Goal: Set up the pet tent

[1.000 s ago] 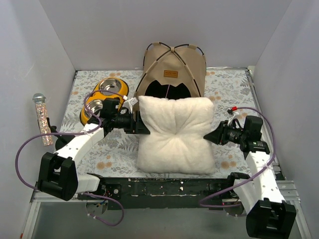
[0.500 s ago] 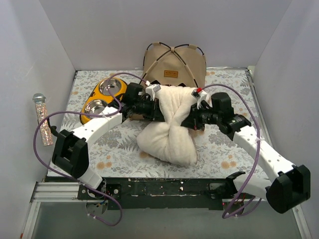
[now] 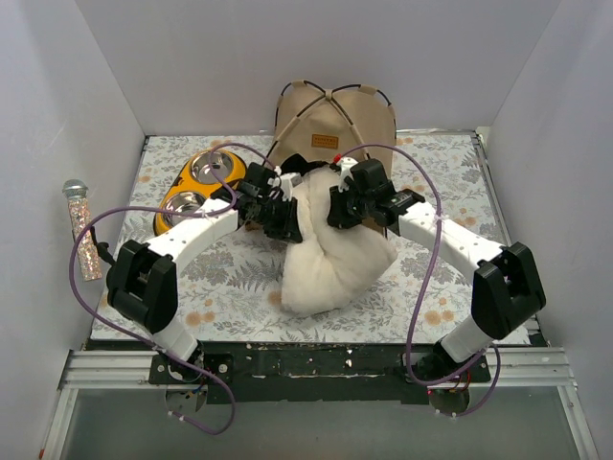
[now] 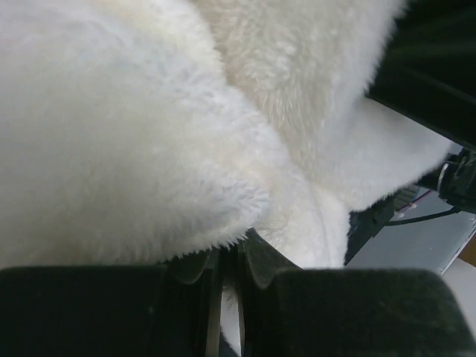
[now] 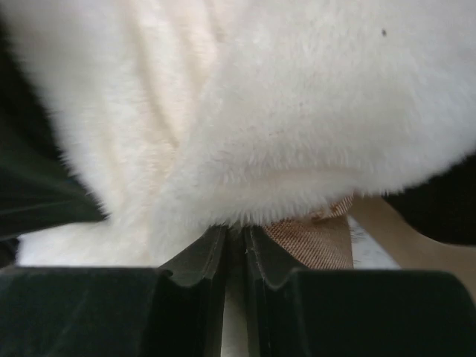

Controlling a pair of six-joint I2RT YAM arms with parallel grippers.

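Note:
The pet tent (image 3: 335, 117) stands at the back of the table, tan with thin black crossing poles and a small brown label. The white fluffy cushion (image 3: 333, 251) is bunched up in front of its doorway, its far end raised against the opening. My left gripper (image 3: 287, 217) is shut on the cushion's left edge; in the left wrist view the cushion's fluff (image 4: 149, 134) sits pinched in the left gripper (image 4: 229, 256). My right gripper (image 3: 341, 207) is shut on the right edge. At the right gripper (image 5: 236, 236) the cushion (image 5: 282, 111) shows its brown woven underside (image 5: 316, 239).
A yellow double steel bowl (image 3: 196, 187) sits left of the tent, close to my left arm. A glittery tube (image 3: 82, 230) leans on the left wall. Grey walls enclose the floral mat (image 3: 230, 278) on three sides.
Both grippers closed on the cushion's side edges. The flat cushion is now folded and bunched, its far end lifted against the tent doorway.

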